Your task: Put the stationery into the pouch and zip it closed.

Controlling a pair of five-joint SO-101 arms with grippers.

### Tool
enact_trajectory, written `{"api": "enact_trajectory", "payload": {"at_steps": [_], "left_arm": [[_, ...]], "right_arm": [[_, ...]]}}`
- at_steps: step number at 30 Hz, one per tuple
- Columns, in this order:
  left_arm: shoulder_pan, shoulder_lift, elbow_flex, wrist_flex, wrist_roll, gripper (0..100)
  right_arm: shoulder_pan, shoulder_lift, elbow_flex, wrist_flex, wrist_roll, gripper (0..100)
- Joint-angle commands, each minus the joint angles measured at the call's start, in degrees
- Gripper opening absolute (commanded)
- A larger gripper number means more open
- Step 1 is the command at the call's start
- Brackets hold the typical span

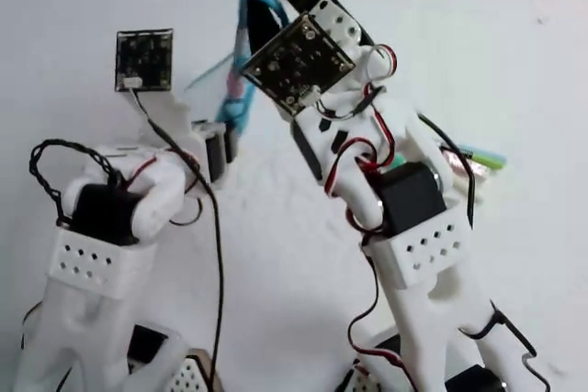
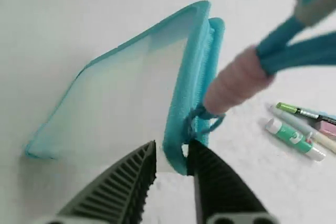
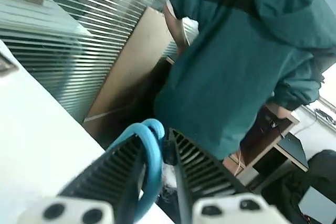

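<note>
The teal see-through pouch stands on its edge on the white table. My left gripper is shut on the pouch's zipper end, and it also appears in the high view. A blue strap with a pink grip is fixed to the pouch's zipper pull. My right gripper is shut on the strap's blue loop, above the pouch in the high view. Only a strip of the pouch shows in the high view, behind the arms.
Loose stationery lies on the table to the right: a green marker, a green-and-white glue stick and pens. A black square board sits at the back left. Cables trail across the table front.
</note>
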Motion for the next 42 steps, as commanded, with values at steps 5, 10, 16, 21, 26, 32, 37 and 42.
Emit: {"api": "enact_trajectory", "payload": {"at_steps": [5, 10, 16, 21, 26, 32, 37, 42], "left_arm": [[-2.1, -0.3, 1.5, 0.6, -7.4, 2], [-7.8, -0.4, 1.5, 1.1, -8.2, 3], [-11.4, -0.4, -2.0, 5.7, -10.9, 3], [-11.3, -0.3, -13.3, 14.4, -12.9, 3], [-11.0, 0.0, -29.4, 26.3, -13.2, 3], [-12.6, 2.3, -37.8, 33.5, -13.1, 2], [-19.6, 11.6, -35.9, 33.6, -13.1, 2], [-21.9, 20.0, -34.4, 33.6, -14.7, 3]], "right_arm": [[1.6, -0.3, -2.5, -1.3, 0.2, 1.6], [6.1, 0.6, -2.5, -1.3, 0.2, 1.6], [11.3, 2.6, -2.6, -1.4, 0.1, 1.6], [12.1, 3.0, -2.5, -1.3, 0.1, 1.6], [13.6, 3.1, -2.4, -1.3, 0.1, 1.6], [19.4, 4.4, -1.2, 0.6, -3.7, 1.6], [23.3, 4.6, -1.2, 3.6, -5.0, 1.6], [25.1, 4.4, -1.2, 7.1, -4.7, 1.6]]}}
